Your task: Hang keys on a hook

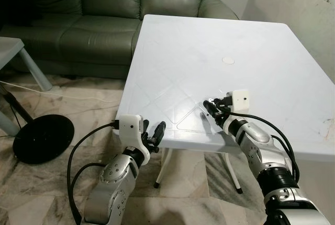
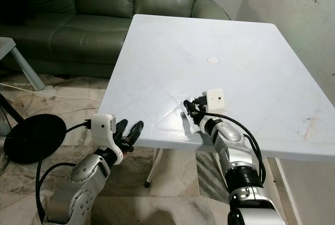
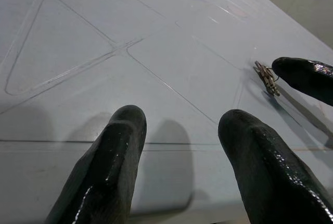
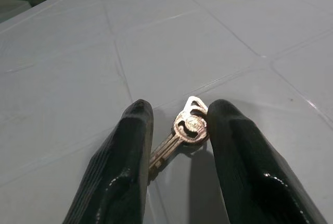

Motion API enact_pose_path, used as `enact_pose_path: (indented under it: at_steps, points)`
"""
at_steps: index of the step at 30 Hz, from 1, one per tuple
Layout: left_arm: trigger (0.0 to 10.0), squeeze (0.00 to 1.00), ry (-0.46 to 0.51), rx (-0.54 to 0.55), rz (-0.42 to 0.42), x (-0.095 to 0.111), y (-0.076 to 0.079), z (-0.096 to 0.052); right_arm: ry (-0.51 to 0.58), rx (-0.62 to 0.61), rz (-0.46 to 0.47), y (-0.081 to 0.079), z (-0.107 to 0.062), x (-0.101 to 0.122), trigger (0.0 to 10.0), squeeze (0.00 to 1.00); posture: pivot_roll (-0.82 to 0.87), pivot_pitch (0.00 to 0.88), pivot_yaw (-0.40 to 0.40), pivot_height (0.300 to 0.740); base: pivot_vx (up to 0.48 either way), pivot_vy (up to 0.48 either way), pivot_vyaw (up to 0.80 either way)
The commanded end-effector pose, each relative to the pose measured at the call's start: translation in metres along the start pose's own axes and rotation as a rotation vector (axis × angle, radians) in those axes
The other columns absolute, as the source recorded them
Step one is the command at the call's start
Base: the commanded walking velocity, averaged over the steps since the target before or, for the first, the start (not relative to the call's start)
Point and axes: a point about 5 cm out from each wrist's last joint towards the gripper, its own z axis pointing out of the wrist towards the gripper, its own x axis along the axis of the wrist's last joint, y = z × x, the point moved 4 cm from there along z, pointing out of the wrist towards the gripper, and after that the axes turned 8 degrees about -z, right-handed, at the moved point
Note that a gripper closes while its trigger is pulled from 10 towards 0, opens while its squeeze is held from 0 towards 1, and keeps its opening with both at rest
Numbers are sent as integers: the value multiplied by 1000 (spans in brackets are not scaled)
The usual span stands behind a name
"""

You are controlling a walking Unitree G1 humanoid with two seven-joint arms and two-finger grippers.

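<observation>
A small bunch of brass keys (image 4: 187, 130) lies flat on the white plastic table (image 1: 209, 42) near its front edge. My right gripper (image 1: 209, 107) rests low over the table, open, with one finger on each side of the keys. One fingertip (image 4: 221, 114) touches the key ring. My left gripper (image 1: 153, 131) is open and holds nothing, level with the table's front left edge. In the left wrist view the keys (image 3: 266, 77) lie further along the tabletop, beside a right finger (image 3: 307, 75).
A green leather sofa (image 1: 104, 5) stands behind the table. A round black stand base (image 1: 42, 137) and a grey side table (image 1: 10, 52) sit on the marble floor to the left. A small white disc (image 1: 228, 60) marks the table's middle. A wall runs along the right.
</observation>
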Motion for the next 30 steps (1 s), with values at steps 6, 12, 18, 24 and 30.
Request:
enact_pose_path:
  at_steps: [6,12,18,24,30]
  points:
    - [10000,0,-1,-6,-36,-2,8,2,-11,-44,-6,7,1,1,10000,0,79,164,-62,740,0,0,0]
    - [10000,0,-2,-7,-39,-2,8,1,-62,-91,-7,10,3,-5,10000,0,80,165,-60,740,0,0,0]
    - [10000,0,-1,-9,-39,-1,9,2,-103,-86,-21,6,5,-9,10000,0,79,166,-60,740,0,0,0]
    - [10000,0,1,-9,-39,0,9,3,-101,-66,-31,2,5,-10,10000,0,78,166,-61,740,0,0,0]
    - [10000,0,3,-8,-44,0,8,4,-91,-52,-33,1,5,-8,5882,0,78,165,-61,740,0,0,0]
